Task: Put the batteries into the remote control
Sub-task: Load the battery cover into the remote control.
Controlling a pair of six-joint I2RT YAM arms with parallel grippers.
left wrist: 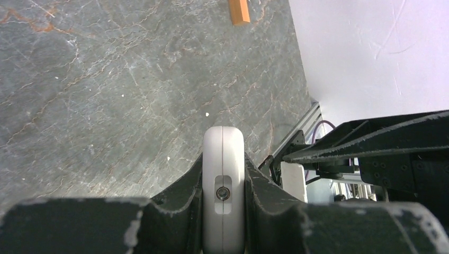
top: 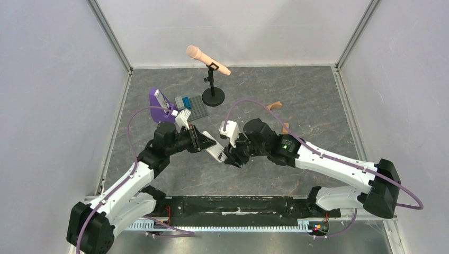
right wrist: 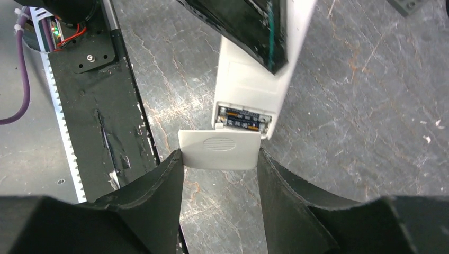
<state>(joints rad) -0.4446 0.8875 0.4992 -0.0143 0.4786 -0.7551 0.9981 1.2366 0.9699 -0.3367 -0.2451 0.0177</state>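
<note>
The remote control [right wrist: 249, 79] is open at its rear end, and the two batteries [right wrist: 242, 118] lie side by side inside it, dark with small markings. The battery cover [right wrist: 219, 151], white with a ribbed thumb patch, is off and sits just at the 6 o'clock edge of that opening, touching the remote's corner.

The right end effector [right wrist: 219, 159] is clamped on the cover, one fingertip against each short side. The left end effector [left wrist: 223, 174] is clamped on the remote's body, holding it above the middle of the table [top: 296, 95].

In the top view the left arm rises from 7 o'clock and points toward 3 o'clock. The right arm reaches in from 5 o'clock, its wrist turned toward 9 o'clock, so the two end effectors meet nose to nose. A microphone stand [top: 213, 95] is at 12 o'clock.
</note>
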